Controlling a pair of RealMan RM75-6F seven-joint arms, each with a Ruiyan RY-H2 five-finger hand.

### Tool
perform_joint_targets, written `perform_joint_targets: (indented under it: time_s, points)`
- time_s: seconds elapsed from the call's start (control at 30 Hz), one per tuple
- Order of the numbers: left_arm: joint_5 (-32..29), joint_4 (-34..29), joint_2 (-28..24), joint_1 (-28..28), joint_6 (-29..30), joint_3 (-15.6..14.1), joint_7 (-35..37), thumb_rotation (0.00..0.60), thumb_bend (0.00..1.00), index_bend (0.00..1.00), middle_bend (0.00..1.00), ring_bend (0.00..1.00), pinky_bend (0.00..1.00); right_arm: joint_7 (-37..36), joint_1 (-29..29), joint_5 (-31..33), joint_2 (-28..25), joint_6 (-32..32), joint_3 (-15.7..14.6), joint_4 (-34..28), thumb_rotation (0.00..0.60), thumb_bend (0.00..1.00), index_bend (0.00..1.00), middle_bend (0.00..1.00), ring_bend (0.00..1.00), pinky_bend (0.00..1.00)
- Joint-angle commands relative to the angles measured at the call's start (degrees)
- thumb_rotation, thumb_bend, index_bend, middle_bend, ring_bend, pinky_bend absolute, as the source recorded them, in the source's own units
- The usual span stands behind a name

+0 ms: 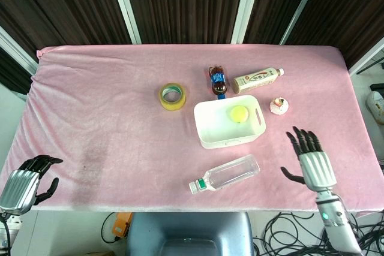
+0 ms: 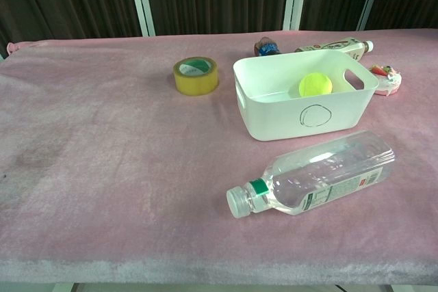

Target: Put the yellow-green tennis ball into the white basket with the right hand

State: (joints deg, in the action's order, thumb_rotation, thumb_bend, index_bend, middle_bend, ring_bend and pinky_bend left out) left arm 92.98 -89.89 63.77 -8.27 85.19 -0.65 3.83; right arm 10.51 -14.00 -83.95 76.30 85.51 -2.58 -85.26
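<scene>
The yellow-green tennis ball (image 1: 239,113) (image 2: 315,85) lies inside the white basket (image 1: 207,130) (image 2: 274,117), toward its right end. My right hand (image 1: 311,161) hovers over the table's front right, well clear of the basket, fingers spread and holding nothing. It is outside the chest view. My left hand (image 1: 25,183) hangs at the front left corner of the table with its fingers curled in and nothing in them.
A clear plastic bottle (image 1: 225,173) (image 2: 318,176) lies in front of the basket. A yellow tape roll (image 1: 172,96) (image 2: 196,75) sits to its left. Behind the basket lie a dark bottle (image 1: 218,81) and a beige bottle (image 1: 257,80). A small pink-white toy (image 1: 279,107) rests to the right.
</scene>
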Motion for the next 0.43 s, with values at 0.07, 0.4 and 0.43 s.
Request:
perform_joint_targets:
  time_s: [0.07, 0.4, 0.43]
  points:
    - [0.08, -0.15, 0.00, 0.08, 0.17, -0.01, -0.16, 0.600, 0.45, 0.33, 0.35, 0.24, 0.32, -6.90, 7.47, -2.92, -2.56, 7.81, -3.66, 4.31, 0.600, 0.35, 0.06, 0.03, 0.00, 0.18]
    - [-0.26, -0.21, 0.42, 0.01, -0.09, 0.19, -1.59, 0.600, 0.45, 0.33, 0.35, 0.24, 0.31, -12.61, 9.31, -4.82, -1.91, 7.43, -2.58, 9.31, 0.600, 0.35, 0.05, 0.03, 0.00, 0.17]
    - [-0.23, -0.23, 0.42, 0.00, -0.13, 0.17, -1.61, 0.600, 0.45, 0.33, 0.35, 0.24, 0.31, -12.65, 9.41, -5.02, -1.82, 7.42, -2.50, 9.41, 0.600, 0.35, 0.05, 0.03, 0.00, 0.17]
